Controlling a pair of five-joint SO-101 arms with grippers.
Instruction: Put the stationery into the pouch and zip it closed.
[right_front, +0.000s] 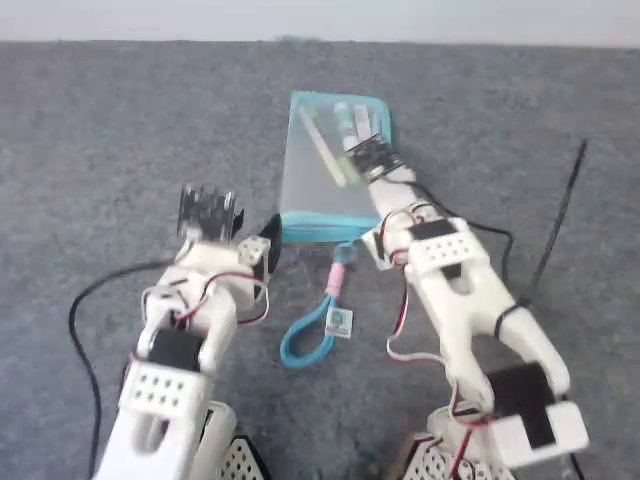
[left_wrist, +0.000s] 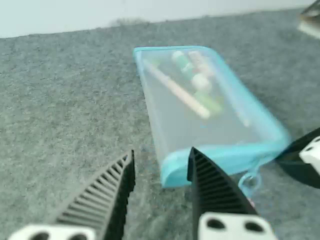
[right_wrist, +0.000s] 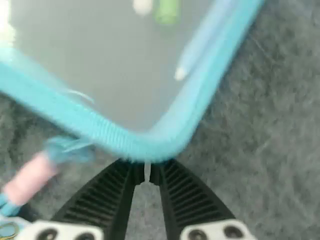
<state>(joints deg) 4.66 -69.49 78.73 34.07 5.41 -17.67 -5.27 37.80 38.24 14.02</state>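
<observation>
teal pouch (right_front: 320, 185) | right pincer (right_wrist: 146, 167) — perhaps nipping zip pull (right_wrist: 147, 173) | left pincer (left_wrist: 161, 155) part open

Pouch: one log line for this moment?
stationery: in pouch | left gripper: open, at pouch corner | right gripper: shut on white tab

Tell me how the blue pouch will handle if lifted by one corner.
The pouch looks thin and soft, so it would probably sag. The pens inside lie loose and may slide. On the rough carpet it likely drags rather than glides.
</observation>
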